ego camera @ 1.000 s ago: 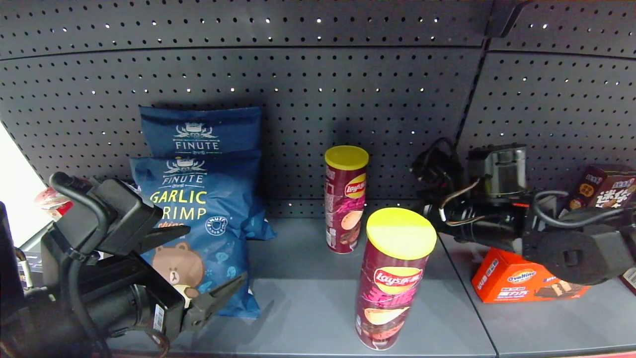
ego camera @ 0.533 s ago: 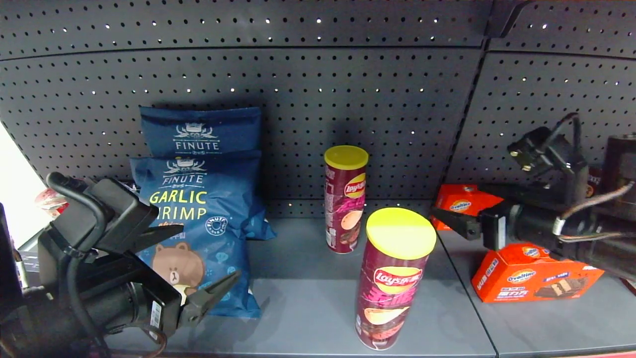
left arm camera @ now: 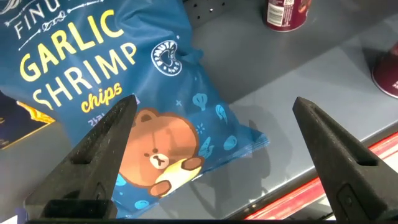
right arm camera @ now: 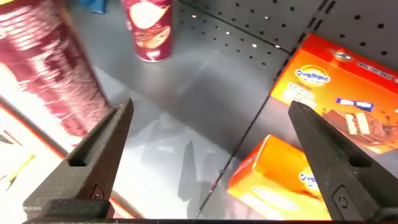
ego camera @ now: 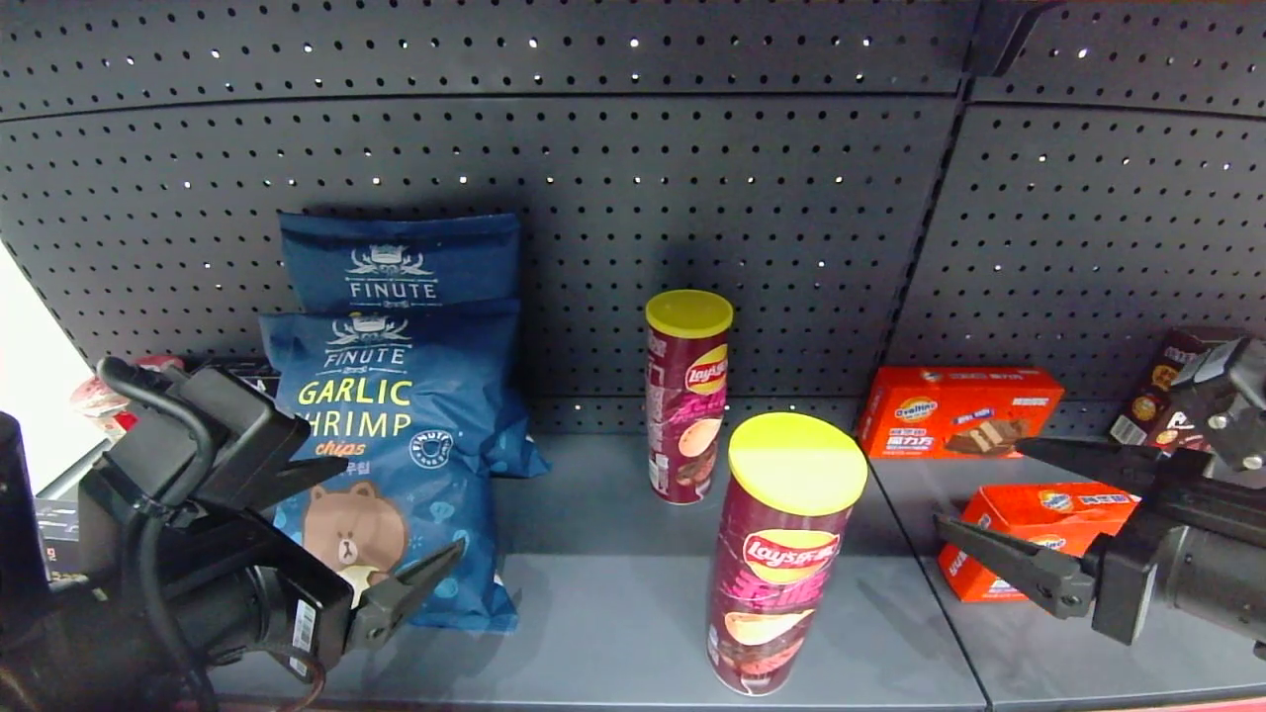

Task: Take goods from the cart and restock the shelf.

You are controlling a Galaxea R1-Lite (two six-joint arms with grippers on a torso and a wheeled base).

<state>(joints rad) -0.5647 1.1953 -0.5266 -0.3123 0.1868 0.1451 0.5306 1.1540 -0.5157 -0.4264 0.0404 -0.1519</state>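
Overhead, the head view shows the rear orange box [ego camera: 957,411] on the grey shelf [ego camera: 613,593], long axis along the black pegboard [ego camera: 692,178], face forward. The right gripper [ego camera: 981,485] gapes empty beside the front orange box [ego camera: 1048,514]. Left wrist view: the left gripper [left arm camera: 214,102] is spread wide over a blue chip bag [left arm camera: 93,62]. Right wrist view: both boxes lie lengthwise beyond the parted fingers.

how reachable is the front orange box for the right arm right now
Likely yes: the right gripper sits open just at the front orange box, with nothing between them. The nearer chip can stands clear to its left.
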